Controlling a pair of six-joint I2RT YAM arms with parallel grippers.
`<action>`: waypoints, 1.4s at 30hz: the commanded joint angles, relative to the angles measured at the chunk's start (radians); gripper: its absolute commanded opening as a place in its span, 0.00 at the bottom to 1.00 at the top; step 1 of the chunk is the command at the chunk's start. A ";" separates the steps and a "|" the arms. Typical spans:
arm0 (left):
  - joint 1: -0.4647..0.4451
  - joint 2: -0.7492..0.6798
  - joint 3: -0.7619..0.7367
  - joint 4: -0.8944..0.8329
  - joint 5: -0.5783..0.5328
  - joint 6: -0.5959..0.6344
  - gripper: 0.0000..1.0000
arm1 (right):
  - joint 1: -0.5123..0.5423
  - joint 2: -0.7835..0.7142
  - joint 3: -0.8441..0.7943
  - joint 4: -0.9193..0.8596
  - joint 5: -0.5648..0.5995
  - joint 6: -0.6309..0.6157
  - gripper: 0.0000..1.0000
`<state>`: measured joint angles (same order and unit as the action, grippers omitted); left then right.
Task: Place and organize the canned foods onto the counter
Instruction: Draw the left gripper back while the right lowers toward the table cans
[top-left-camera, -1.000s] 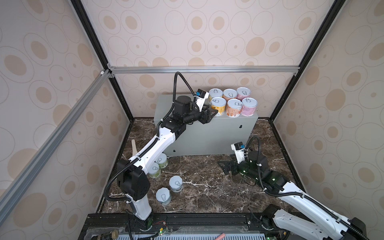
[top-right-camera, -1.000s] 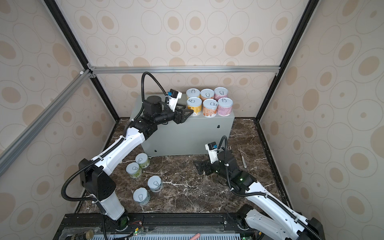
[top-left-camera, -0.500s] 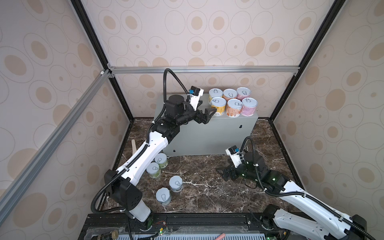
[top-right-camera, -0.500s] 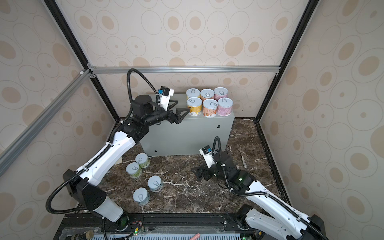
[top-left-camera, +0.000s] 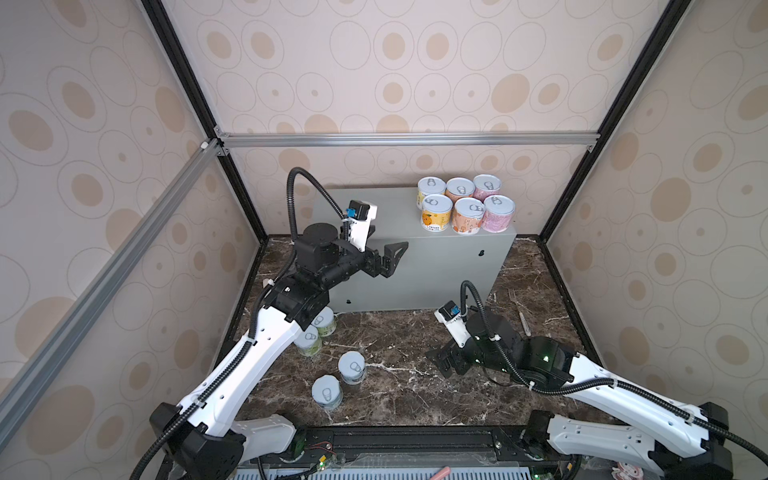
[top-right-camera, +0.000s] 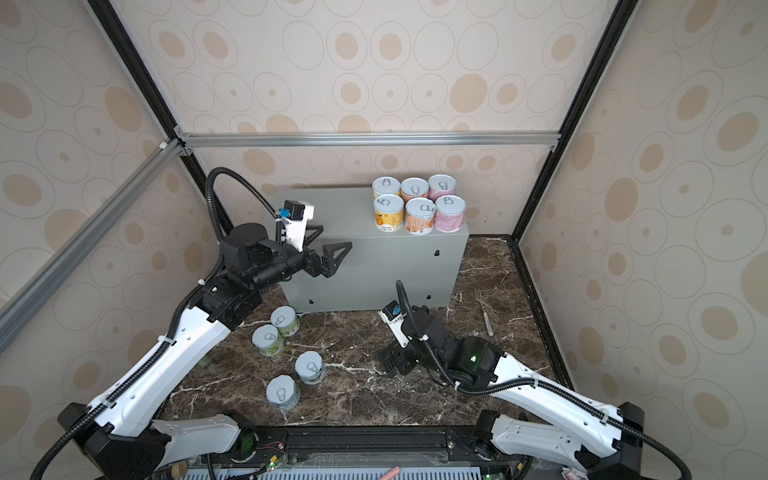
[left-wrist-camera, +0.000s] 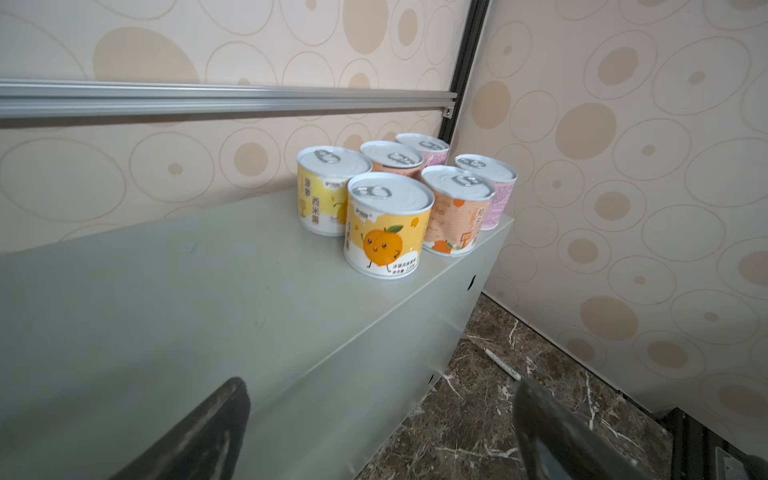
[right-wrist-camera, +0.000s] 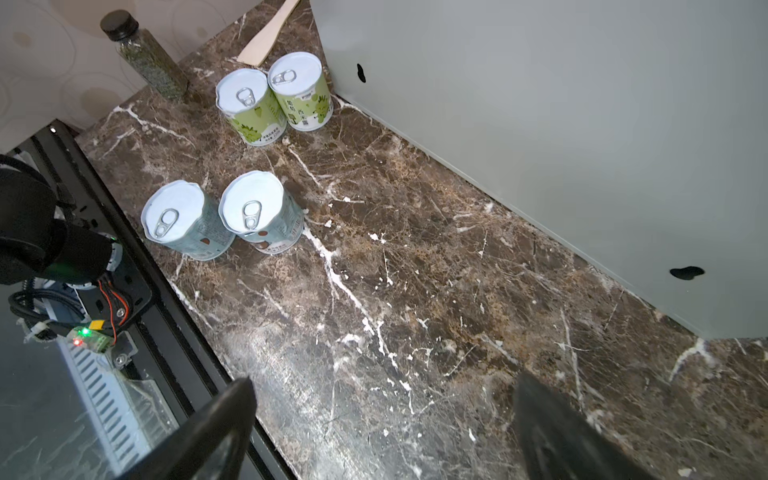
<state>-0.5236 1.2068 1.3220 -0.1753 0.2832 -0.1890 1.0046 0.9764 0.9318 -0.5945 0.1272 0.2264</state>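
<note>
The counter (top-left-camera: 386, 216) is a grey box at the back. Six cans stand at its right end in two rows: yellow (top-left-camera: 436, 212), orange (top-left-camera: 468, 216) and pink (top-left-camera: 498, 213) in front, the same colours behind. The left wrist view shows the front yellow can (left-wrist-camera: 388, 228). My left gripper (top-left-camera: 384, 244) (left-wrist-camera: 382, 399) hangs open and empty at the counter's front edge, well left of the cans. Two green cans (top-left-camera: 325, 323) and two blue cans (top-left-camera: 351, 368) stand on the marble. My right gripper (top-left-camera: 442, 362) (right-wrist-camera: 382, 395) is open, well above the marble, right of the blue cans (right-wrist-camera: 259, 212).
A fork (top-left-camera: 518, 311) lies on the marble to the right of the counter. A spice bottle (right-wrist-camera: 145, 58) and a wooden spatula (right-wrist-camera: 270, 35) are by the left wall beyond the green cans (right-wrist-camera: 251, 106). The black frame rail (top-left-camera: 415, 436) runs along the front.
My left gripper has opened, let go of the front yellow can and drawn back to the left. The right gripper has shifted toward the front over the marble.
</note>
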 joint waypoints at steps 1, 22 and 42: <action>-0.004 -0.077 -0.053 -0.101 -0.120 -0.029 0.99 | 0.038 0.005 0.034 -0.085 0.065 0.035 0.99; -0.005 -0.527 -0.533 -0.318 -0.413 -0.177 0.99 | 0.170 0.178 0.039 -0.083 0.060 0.162 1.00; 0.041 -0.553 -0.635 -0.295 -0.644 -0.332 0.99 | 0.169 0.543 -0.042 0.578 -0.106 -0.009 1.00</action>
<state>-0.5026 0.6727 0.6884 -0.4671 -0.2981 -0.4694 1.1671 1.4876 0.9066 -0.1787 0.0620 0.2497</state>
